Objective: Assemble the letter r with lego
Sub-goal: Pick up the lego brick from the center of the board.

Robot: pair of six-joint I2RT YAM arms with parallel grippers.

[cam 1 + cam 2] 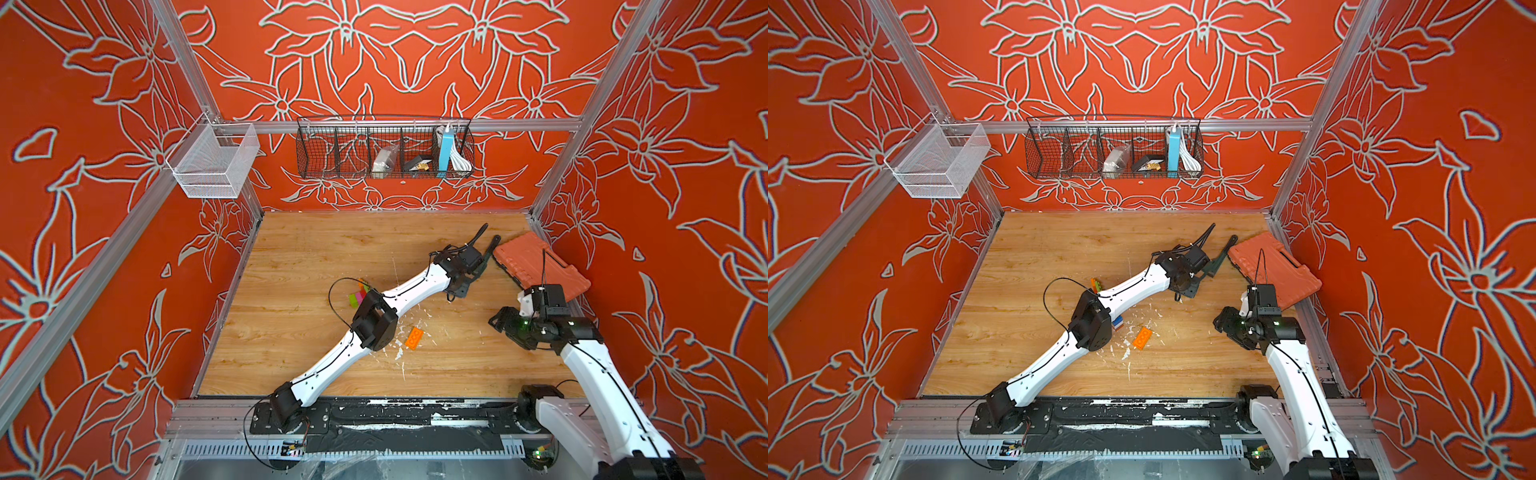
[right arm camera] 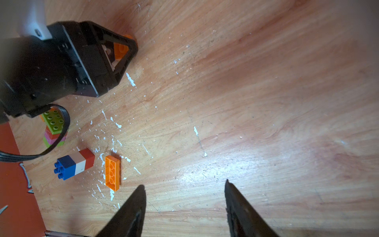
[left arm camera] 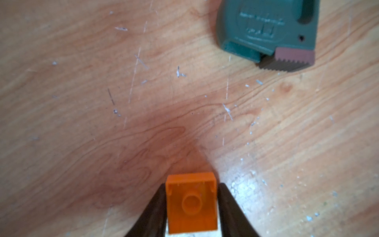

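My left gripper (image 3: 191,184) is shut on a small orange lego brick (image 3: 191,205) whose hollow underside faces the wrist camera. A sliver of white shows at the brick's near end. The right wrist view shows the left gripper (image 2: 121,51) low over the table with this orange brick (image 2: 120,49). A long orange brick (image 1: 414,337) lies flat mid-table. A blue, white and red stack (image 2: 74,164) lies on its side beside that long brick. A green and pink stack (image 2: 54,129) stands partly hidden under the left arm. My right gripper (image 2: 184,184) hangs open and empty over bare wood.
A dark green spring clamp (image 3: 266,30) lies just beyond the left gripper, next to the orange-red ribbed case (image 1: 540,266) at the back right. White flecks (image 1: 401,353) scatter around the bricks. A black wire basket (image 1: 384,149) and a white mesh basket (image 1: 214,160) hang on the frame.
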